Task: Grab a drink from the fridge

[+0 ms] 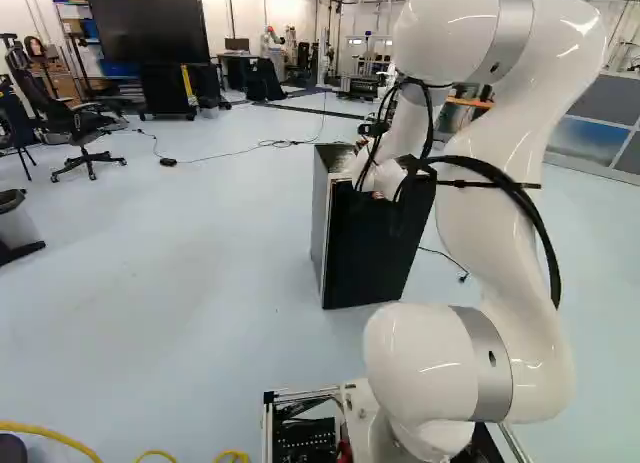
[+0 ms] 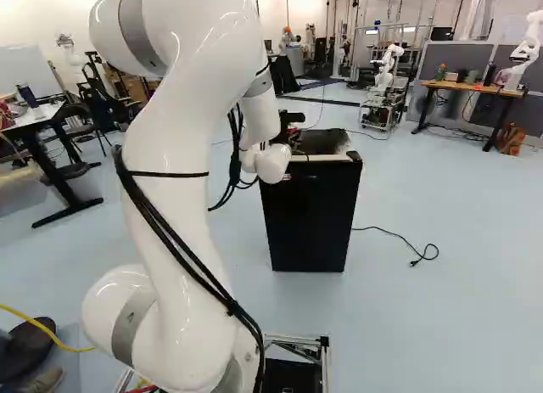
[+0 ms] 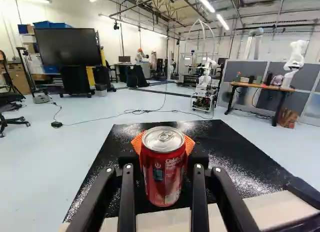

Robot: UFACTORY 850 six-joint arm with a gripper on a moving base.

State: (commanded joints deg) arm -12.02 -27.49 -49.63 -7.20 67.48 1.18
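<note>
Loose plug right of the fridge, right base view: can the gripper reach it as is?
Probably not: the gripper is shut on the red can over the fridge, and the plug lies low off to one side. It'd likely have to release the can first.

White arm [image 1: 505, 153], grey bands, black gripper [image 2: 293, 118].
The shell is smooth and glossy, with rounded joints; broad metallic-grey bands [image 1: 495, 363] ring them, a small dark oval marking one. Black cables [image 2: 191, 266] run outside the shell in a loose bundle, tied by thin black straps [image 2: 170, 174]. The gripper has slim black fingers with small round screws and ribbed orange pads [image 3: 136, 143]. Metal rails edge the base [image 2: 293, 344], with a black fitting at one corner.
</note>
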